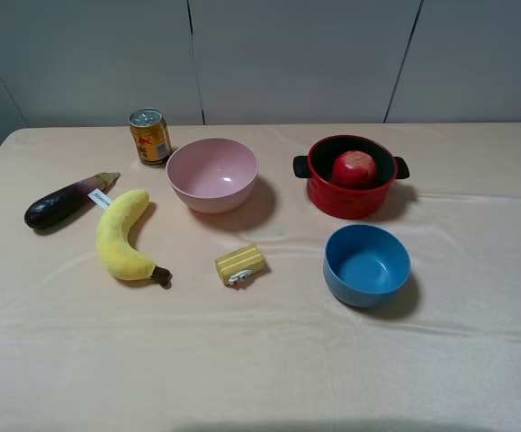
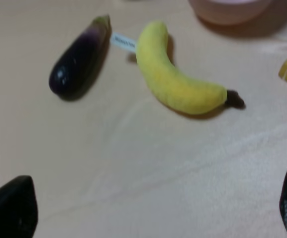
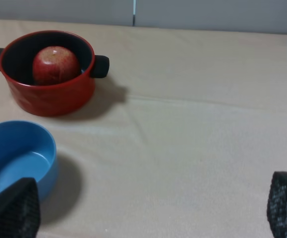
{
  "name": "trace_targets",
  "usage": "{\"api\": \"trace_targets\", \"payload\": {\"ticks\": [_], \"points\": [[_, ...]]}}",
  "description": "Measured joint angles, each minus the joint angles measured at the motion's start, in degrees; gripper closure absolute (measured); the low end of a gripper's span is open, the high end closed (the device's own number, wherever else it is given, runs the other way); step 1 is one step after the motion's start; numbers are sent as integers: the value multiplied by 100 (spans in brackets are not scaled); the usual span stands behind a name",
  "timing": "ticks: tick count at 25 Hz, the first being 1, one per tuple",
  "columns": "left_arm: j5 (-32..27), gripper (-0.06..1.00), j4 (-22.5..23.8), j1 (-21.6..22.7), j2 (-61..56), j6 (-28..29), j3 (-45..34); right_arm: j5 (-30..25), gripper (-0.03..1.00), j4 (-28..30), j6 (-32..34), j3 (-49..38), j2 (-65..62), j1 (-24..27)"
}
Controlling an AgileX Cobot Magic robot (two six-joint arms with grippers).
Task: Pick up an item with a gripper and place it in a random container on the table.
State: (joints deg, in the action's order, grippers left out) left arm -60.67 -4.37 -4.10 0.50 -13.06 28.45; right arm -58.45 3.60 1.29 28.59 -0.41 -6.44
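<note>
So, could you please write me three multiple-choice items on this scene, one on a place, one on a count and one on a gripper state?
1. Where is the apple?
A. in the pink bowl
B. in the red pot
C. on the cloth beside the banana

2. How many bowls stand on the table?
A. one
B. two
C. three

3. How does the right gripper stand?
A. shut on the apple
B. shut on nothing
C. open, holding nothing

Key: 1 B, the apple sits inside the red pot. 2 B, only a pink bowl and a blue bowl show on the table. 3 C, the right gripper has its fingertips wide apart over bare cloth.
</note>
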Motion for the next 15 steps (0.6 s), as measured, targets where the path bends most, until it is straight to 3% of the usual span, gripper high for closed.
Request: {"api": "trace_targets", "payload": {"ticks": [15], "points": [[-6, -5, -11, 0, -72, -13, 0, 0, 27, 0, 0, 0, 0, 0]]}}
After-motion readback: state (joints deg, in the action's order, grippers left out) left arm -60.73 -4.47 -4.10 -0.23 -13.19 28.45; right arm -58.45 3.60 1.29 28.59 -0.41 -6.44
